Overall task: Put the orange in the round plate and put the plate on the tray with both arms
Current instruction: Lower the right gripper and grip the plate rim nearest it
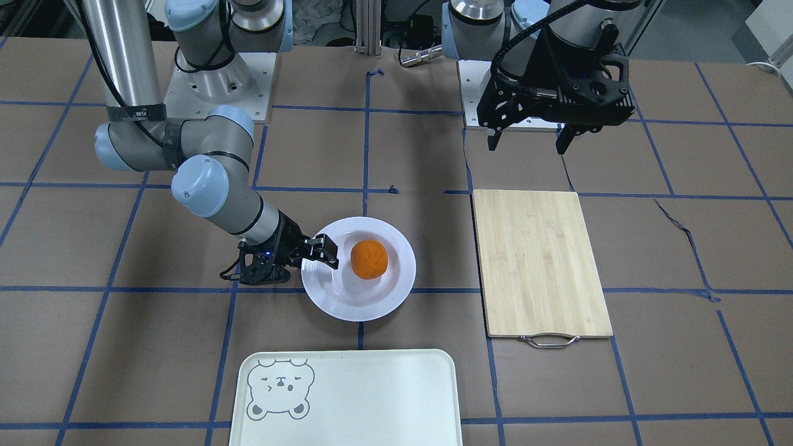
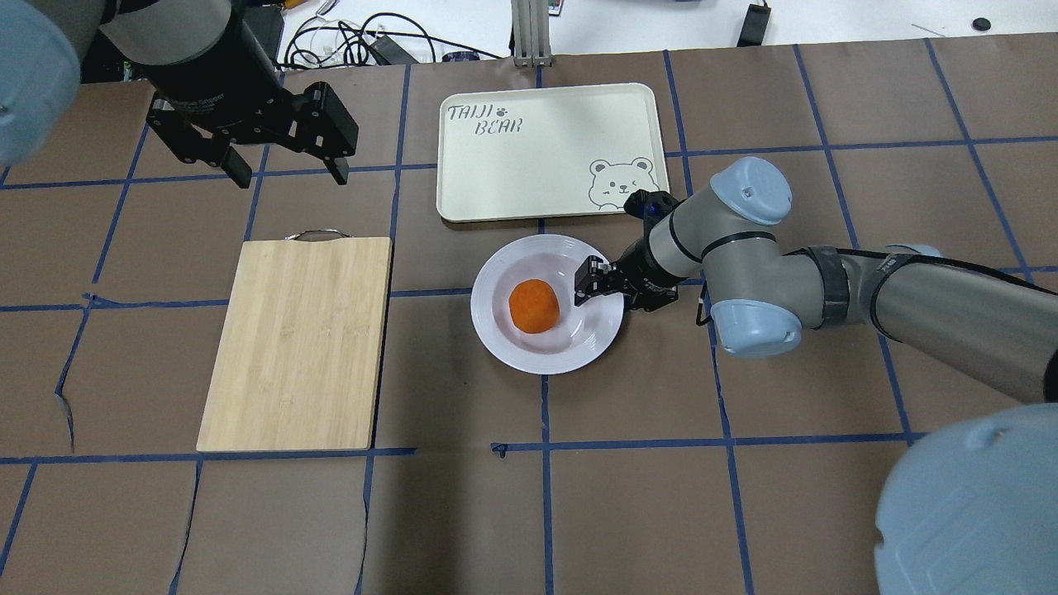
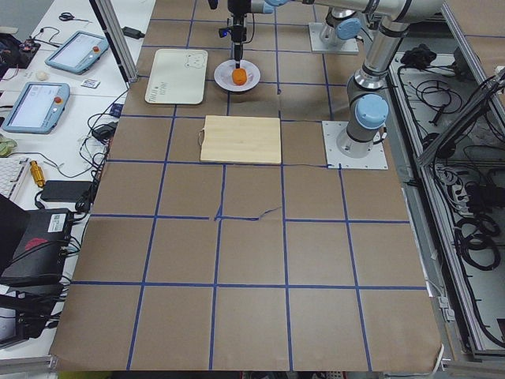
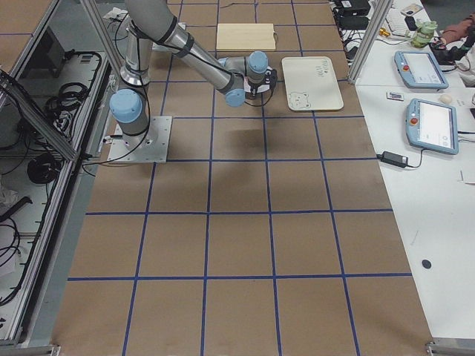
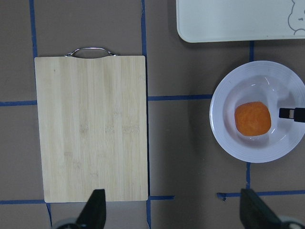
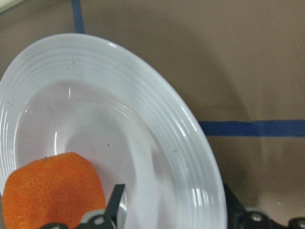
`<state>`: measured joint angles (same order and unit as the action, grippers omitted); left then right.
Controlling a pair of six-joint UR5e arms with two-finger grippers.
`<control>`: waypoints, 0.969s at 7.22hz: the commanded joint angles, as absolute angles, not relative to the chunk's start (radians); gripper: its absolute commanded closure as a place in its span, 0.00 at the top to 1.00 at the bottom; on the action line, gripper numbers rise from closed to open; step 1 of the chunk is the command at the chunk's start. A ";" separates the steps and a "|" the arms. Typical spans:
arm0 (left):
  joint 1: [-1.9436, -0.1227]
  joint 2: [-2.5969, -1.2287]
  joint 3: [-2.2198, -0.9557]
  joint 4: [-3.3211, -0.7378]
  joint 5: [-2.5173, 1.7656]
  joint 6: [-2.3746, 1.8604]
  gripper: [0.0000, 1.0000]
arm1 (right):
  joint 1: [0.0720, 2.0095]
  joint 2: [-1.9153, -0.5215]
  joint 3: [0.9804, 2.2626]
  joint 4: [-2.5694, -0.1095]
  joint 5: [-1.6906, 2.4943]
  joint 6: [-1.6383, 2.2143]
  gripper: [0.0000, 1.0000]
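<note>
The orange (image 1: pixel 369 259) rests in the sunken centre of the white round plate (image 1: pixel 396 291), which lies flat on the table. My right gripper (image 2: pixel 591 285) is low at the plate's rim on my right side and is open. In the right wrist view its jaws straddle the rim (image 6: pixel 157 119), one finger (image 6: pixel 116 202) inside near the orange (image 6: pixel 52 191) and the other outside the edge. My left gripper (image 2: pixel 285 165) hovers open and empty above the table, beyond the cutting board. The cream tray (image 2: pixel 537 165) with the bear face lies just past the plate (image 2: pixel 512 347), with nothing on it.
A wooden cutting board (image 2: pixel 302 339) with a metal handle lies to the left of the plate, under the left wrist camera (image 5: pixel 90 124). Blue tape lines cross the brown table cover. A narrow strip of table separates the plate from the tray (image 1: pixel 372 396).
</note>
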<state>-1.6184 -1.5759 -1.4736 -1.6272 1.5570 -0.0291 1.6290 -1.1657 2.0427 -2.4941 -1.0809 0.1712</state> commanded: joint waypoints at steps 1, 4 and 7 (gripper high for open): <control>-1.618 -1.575 -1.476 -1.628 1.559 -0.029 1.00 | 1.629 -1.164 2.042 -2.496 -1.074 0.172 0.63; -1.618 -1.574 -1.477 -1.628 1.559 -0.029 1.00 | 1.629 -1.163 2.039 -2.494 -1.078 0.172 0.47; -1.618 -1.574 -1.477 -1.628 1.559 -0.029 1.00 | 1.629 -1.164 2.039 -2.493 -1.078 0.172 0.33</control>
